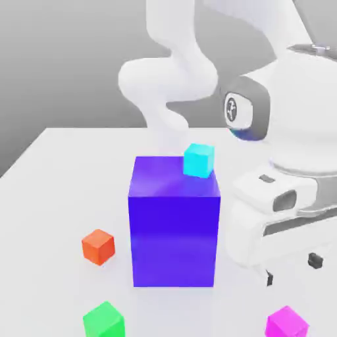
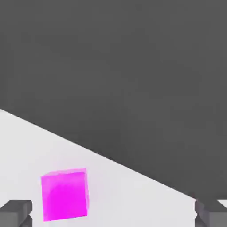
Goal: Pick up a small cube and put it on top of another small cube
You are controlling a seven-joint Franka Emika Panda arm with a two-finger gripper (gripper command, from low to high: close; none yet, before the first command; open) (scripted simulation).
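White table [image 1: 59,178] carries a big blue-purple block [image 1: 174,237] near centre. Small orange-red cube [image 1: 98,247] sits on the exterior view's left of it, small green cube [image 1: 103,320] nearer the camera, small magenta cube [image 1: 287,324] on the exterior view's right, all apart.

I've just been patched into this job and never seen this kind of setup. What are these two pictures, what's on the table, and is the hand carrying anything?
The exterior view looks from off the arm at a white robot arm over a pale table. On the table stand a big blue block with a small cyan cube on top, plus small orange, green and pink cubes. The hand view comes from a camera on the hand: its two fingers stand wide apart, holding nothing, with the pink cube on the table between them.
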